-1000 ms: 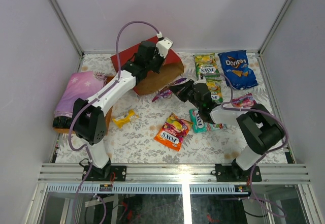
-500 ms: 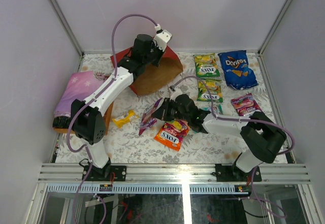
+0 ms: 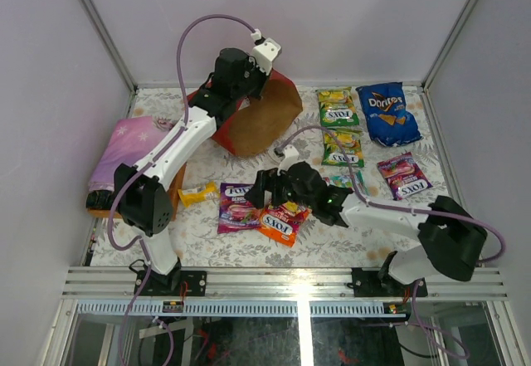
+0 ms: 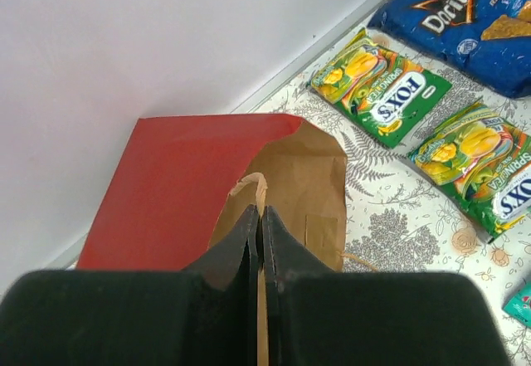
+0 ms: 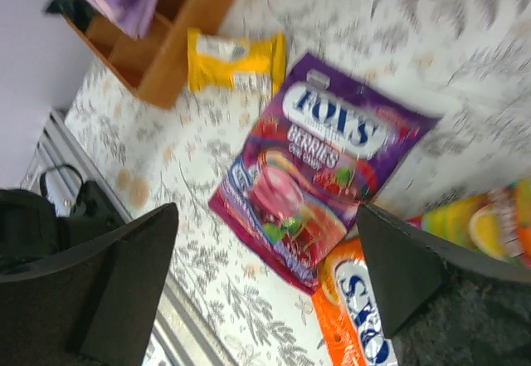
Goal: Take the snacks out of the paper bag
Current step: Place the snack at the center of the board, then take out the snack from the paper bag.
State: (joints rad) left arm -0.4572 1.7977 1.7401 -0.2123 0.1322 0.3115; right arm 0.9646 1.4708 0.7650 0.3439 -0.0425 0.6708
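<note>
Cloth (image 3: 124,154) on tray (image 5: 158,75) far left, yellow packet (image 3: 199,193) beside it. Left gripper (image 4: 259,214) pinched tight on bag (image 3: 265,117) rim at back. Right gripper (image 5: 265,258) spread wide over purple packet (image 3: 236,207), flat on table (image 3: 207,241), touching orange packet (image 3: 282,223). Green packs (image 3: 338,109), Doritos (image 3: 388,114), pink pack (image 3: 402,175) right.

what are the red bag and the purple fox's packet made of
The red bag looks like paper: matte red outside, brown kraft inside, with crisp fold lines. The purple packet looks like thin plastic or foil film, going by its glossy printed face; which one I cannot tell.
</note>
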